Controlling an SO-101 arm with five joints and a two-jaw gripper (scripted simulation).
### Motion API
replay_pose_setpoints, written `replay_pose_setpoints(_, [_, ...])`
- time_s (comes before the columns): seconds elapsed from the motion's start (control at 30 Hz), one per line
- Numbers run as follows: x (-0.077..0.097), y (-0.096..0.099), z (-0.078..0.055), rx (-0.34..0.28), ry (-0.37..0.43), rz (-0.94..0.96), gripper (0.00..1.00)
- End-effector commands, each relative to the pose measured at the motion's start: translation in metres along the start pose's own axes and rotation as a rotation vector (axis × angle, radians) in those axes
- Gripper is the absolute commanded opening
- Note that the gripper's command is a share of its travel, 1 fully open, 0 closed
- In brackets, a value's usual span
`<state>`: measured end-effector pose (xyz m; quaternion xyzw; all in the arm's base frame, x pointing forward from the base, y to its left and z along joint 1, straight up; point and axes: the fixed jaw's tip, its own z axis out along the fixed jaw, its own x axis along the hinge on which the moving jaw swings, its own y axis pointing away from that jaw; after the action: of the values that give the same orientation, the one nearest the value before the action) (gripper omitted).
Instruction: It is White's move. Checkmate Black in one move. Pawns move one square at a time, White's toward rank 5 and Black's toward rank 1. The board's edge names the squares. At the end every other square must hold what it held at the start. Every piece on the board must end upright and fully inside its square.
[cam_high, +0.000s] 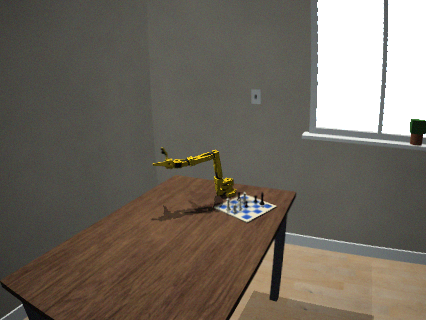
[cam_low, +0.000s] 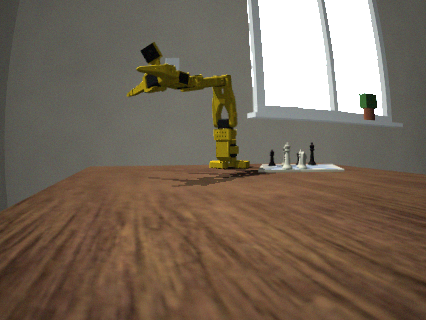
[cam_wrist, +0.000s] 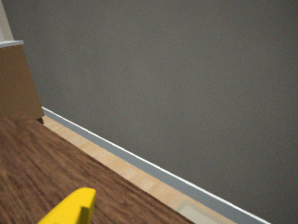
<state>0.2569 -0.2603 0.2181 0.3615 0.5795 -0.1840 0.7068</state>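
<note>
The blue-and-white chessboard (cam_high: 246, 217) (cam_low: 330, 168) lies beside the arm's base. A tall white piece (cam_low: 286, 157) and a shorter white piece (cam_low: 302, 160) stand upright on it. A tall black piece (cam_high: 262, 199) (cam_low: 312, 154) stands upright toward the right, and a small black piece (cam_low: 271, 158) stands at the left in the exterior view. Other white and black pieces stand among them; their types and squares are too small to tell. My gripper (cam_low: 133, 82) is open and empty, high above the table and well left of the board. The wrist view shows one yellow jaw (cam_wrist: 72, 211) and no pieces.
The brown wooden table (cam_high: 150, 255) (cam_low: 200, 240) (cam_wrist: 30, 165) bears the arm's yellow base (cam_high: 225, 187) (cam_low: 227, 163), close beside the board. Grey walls and a window with a potted plant (cam_high: 416, 132) (cam_low: 368, 106) stand behind.
</note>
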Motion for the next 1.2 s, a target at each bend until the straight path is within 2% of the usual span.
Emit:
replay_pose_setpoints(0.0, [0.007,0.044,-0.012,-0.104,0.084,-0.02,0.91])
replay_pose_setpoints(0.03, [0.007,0.044,-0.012,-0.104,0.084,-0.02,0.91])
replay_pose_setpoints(0.1, [0.013,0.067,-0.021,-0.164,0.133,-0.032,0.89])
replay_pose_setpoints(0.13, [0.013,0.067,-0.021,-0.164,0.133,-0.032,0.89])
replay_pose_setpoints(0.2, [0.019,0.091,-0.033,-0.23,0.185,-0.048,0.87])
replay_pose_setpoints(0.3, [0.019,0.091,-0.033,-0.23,0.185,-0.048,0.87])
replay_pose_setpoints(0.4, [0.027,0.127,-0.058,-0.339,0.268,-0.08,0.83])
replay_pose_setpoints(0.43, [0.027,0.127,-0.058,-0.339,0.268,-0.08,0.83])
replay_pose_setpoints(0.47, [0.03,0.139,-0.067,-0.378,0.297,-0.093,0.82])
replay_pose_setpoints(0.5, [0.03,0.139,-0.067,-0.378,0.297,-0.093,0.82])
replay_pose_setpoints(0.53, [0.032,0.15,-0.078,-0.419,0.325,-0.106,0.8])
replay_pose_setpoints(0.57, [0.032,0.15,-0.078,-0.419,0.325,-0.106,0.8])
replay_pose_setpoints(0.63, [0.037,0.171,-0.101,-0.502,0.382,-0.137,0.78])
replay_pose_setpoints(0.67, [0.037,0.171,-0.101,-0.502,0.382,-0.137,0.78])
replay_pose_setpoints(0.7, [0.04,0.18,-0.114,-0.546,0.411,-0.154,0.76])
replay_pose_setpoints(0.73, [0.04,0.18,-0.114,-0.546,0.411,-0.154,0.76])
replay_pose_setpoints(0.77, [0.042,0.189,-0.128,-0.59,0.438,-0.173,0.75])
replay_pose_setpoints(0.87, [0.042,0.189,-0.128,-0.59,0.438,-0.173,0.75])
replay_pose_setpoints(0.93, [0.046,0.203,-0.156,-0.68,0.493,-0.212,0.72])
replay_pose_setpoints(0.97, [0.046,0.203,-0.156,-0.68,0.493,-0.212,0.72])
replay_pose_setpoints(1.0, [0.047,0.209,-0.17,-0.726,0.519,-0.234,0.71])
replay_pose_setpoints(1.03, [0.047,0.209,-0.17,-0.726,0.519,-0.234,0.71])
replay_pose_setpoints(1.07, [0.048,0.214,-0.185,-0.772,0.545,-0.256,0.69])
replay_pose_setpoints(1.1, [0.048,0.214,-0.185,-0.772,0.545,-0.256,0.69])
replay_pose_setpoints(1.13, [0.05,0.218,-0.2,-0.818,0.569,-0.279,0.68])
replay_pose_setpoints(1.17, [0.05,0.218,-0.2,-0.818,0.569,-0.279,0.68])
